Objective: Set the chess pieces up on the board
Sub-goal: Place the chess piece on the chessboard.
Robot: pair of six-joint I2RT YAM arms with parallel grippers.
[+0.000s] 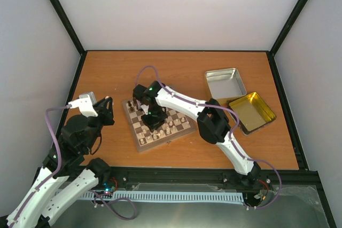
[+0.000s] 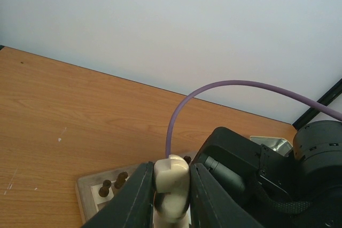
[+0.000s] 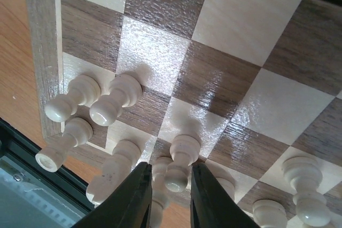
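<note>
The board (image 1: 181,122) lies mid-table, with cream chess pieces (image 1: 170,127) along its near side. My right gripper (image 1: 154,124) hangs over those rows. In the right wrist view its jaws (image 3: 170,185) stand slightly open on either side of a cream pawn (image 3: 181,156) that stands on the board (image 3: 240,62); thin gaps show on both sides of the pawn. More cream pieces (image 3: 115,100) stand nearby. My left gripper (image 1: 108,111) hovers left of the board, shut on a cream chess piece (image 2: 171,185) wedged between its fingers.
Dark brown chessmen (image 1: 132,105) stand at the board's far left corner (image 2: 88,188). An open silver tin (image 1: 225,83) and its gold-lined half (image 1: 252,111) lie at the right. The right arm's black body (image 2: 256,174) is over the board, to the right of my left gripper.
</note>
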